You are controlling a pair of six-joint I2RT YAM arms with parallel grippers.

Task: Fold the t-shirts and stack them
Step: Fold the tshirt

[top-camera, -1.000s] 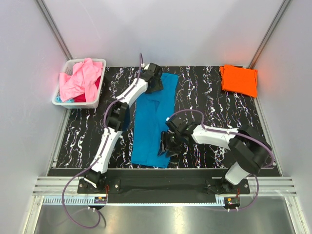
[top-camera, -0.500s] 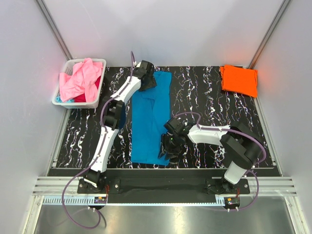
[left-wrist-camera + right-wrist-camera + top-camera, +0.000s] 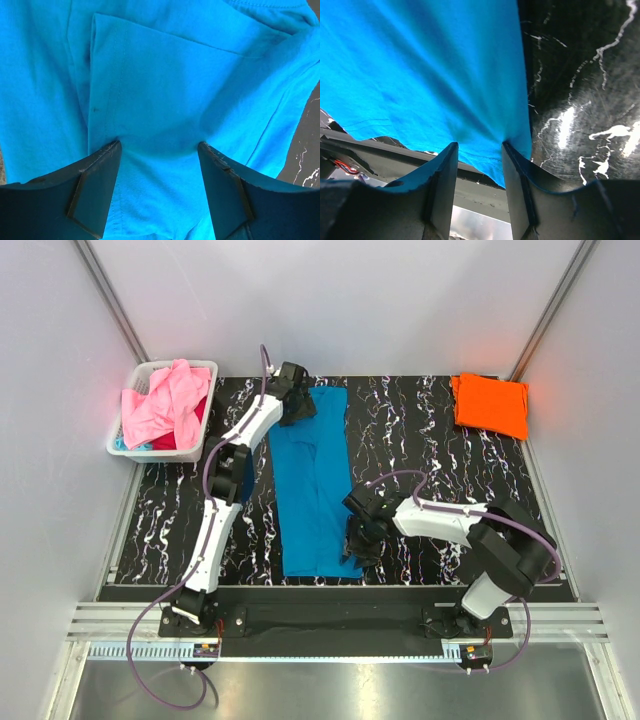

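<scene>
A bright teal-blue t-shirt (image 3: 310, 490), folded into a long strip, lies lengthwise on the black marbled mat (image 3: 440, 455). My left gripper (image 3: 297, 405) presses on its far end. In the left wrist view its jaws (image 3: 160, 145) stand wide apart with flat teal cloth (image 3: 165, 75) between the fingertips. My right gripper (image 3: 358, 545) sits at the shirt's near right corner. Its fingers (image 3: 479, 145) are apart and straddle the hem of the cloth (image 3: 420, 65). An orange t-shirt (image 3: 490, 405) lies folded at the far right. Pink (image 3: 165, 400) and red (image 3: 172, 441) t-shirts fill the basket.
The white lattice basket (image 3: 155, 454) stands on the mat at the far left. Grey walls close in on both sides and at the back. A metal rail runs along the near edge by the arm bases, just beyond the shirt's near hem.
The shirt lay slanted; now it lies almost straight. My left gripper slid left with the far end, and my right gripper slid right with the near corner, its jaws narrowing a little.
</scene>
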